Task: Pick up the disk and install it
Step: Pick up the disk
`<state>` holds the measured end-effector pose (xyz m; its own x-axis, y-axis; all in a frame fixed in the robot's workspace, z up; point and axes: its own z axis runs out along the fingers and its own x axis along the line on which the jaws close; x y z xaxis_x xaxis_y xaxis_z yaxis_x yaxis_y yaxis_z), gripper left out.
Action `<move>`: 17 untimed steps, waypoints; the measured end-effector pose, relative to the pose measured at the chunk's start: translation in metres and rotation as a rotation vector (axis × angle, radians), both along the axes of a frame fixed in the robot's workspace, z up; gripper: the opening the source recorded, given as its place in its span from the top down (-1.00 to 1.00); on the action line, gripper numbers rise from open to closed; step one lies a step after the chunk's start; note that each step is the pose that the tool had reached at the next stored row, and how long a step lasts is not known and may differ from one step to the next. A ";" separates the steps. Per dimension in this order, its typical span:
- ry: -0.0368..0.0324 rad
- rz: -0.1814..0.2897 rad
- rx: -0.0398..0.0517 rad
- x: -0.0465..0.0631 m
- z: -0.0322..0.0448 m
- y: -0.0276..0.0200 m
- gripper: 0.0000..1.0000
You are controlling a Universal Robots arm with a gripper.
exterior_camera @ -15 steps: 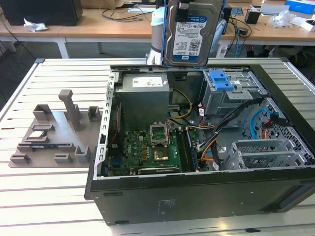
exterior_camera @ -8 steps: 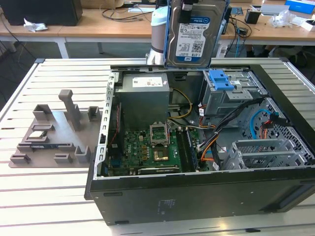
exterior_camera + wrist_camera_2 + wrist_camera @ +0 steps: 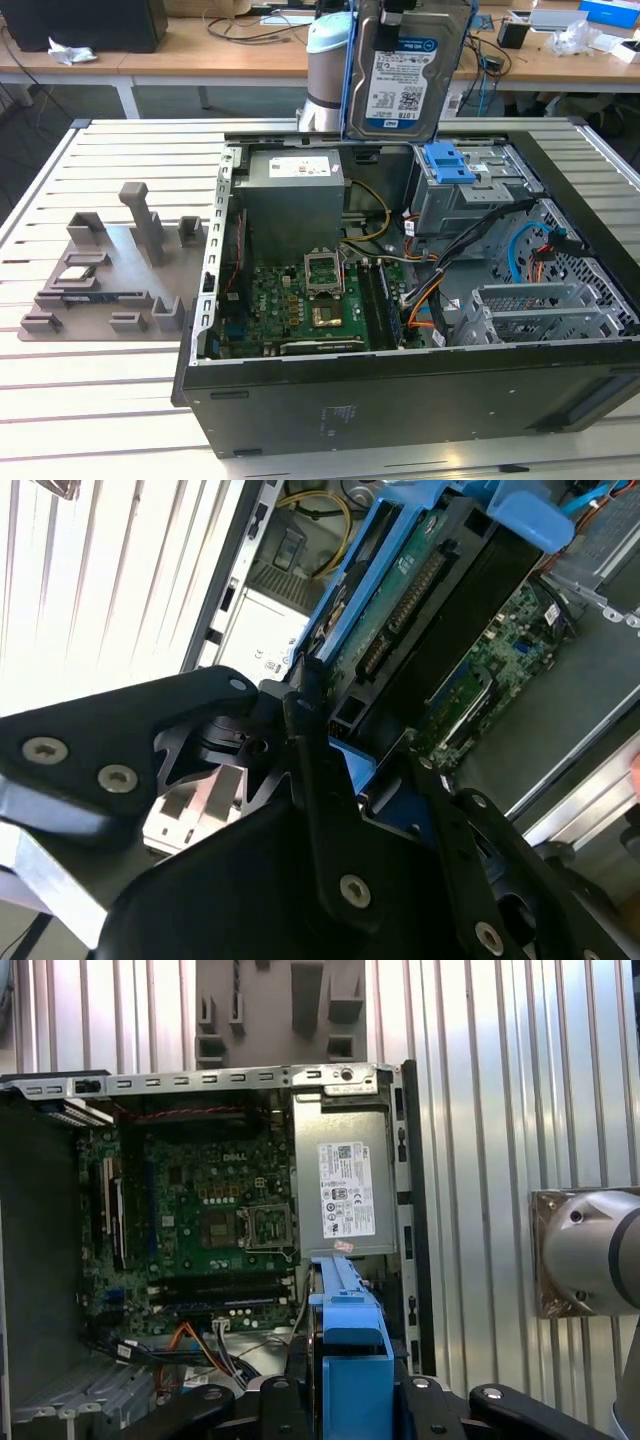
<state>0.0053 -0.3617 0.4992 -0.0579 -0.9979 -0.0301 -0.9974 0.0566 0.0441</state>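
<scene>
Hard drive held aloft over an open computer case. The disk [image 3: 405, 75] hangs upright beneath the fingers [image 3: 310, 770], which are clenched on its upper end. Its labelled face is turned toward the exterior view, and blue rails run down its long edges. I cannot tell exactly which surfaces the fingers press.

It looks like a stiff, dense metal slab, probably heavy for its size, with smooth faces that could slip. The second wrist view shows a bare green circuit board and connector on its back, so it is likely fragile to knocks and best held by the edges or rails, away from the board.

Below the fingers lies the computer case [image 3: 400, 400], side panel off, resting on a slatted metal desk [image 3: 100, 380]. Directly under the disk sit a grey power supply [image 3: 295, 195] and a blue bracket [image 3: 448, 162] on a drive bay. Farther down are the motherboard [image 3: 300, 300], loose coloured cables [image 3: 430, 290] and a perforated metal cage [image 3: 540, 310], all crowding the interior. A grey fixture plate [image 3: 110, 270] lies on the desk beside the case.
</scene>
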 end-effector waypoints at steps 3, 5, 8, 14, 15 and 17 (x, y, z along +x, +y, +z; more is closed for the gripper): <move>0.0000 0.000 0.0001 0.003 -0.0003 -0.0028 0.26; 0.0000 0.000 0.0000 0.005 -0.0005 -0.0045 0.26; 0.0001 0.000 0.0000 0.008 -0.0008 -0.0076 0.26; 0.0001 0.000 0.0001 0.013 -0.0012 -0.0125 0.26; 0.0001 0.000 0.0000 0.014 -0.0013 -0.0135 0.26; 0.0001 0.000 0.0000 0.015 -0.0015 -0.0159 0.26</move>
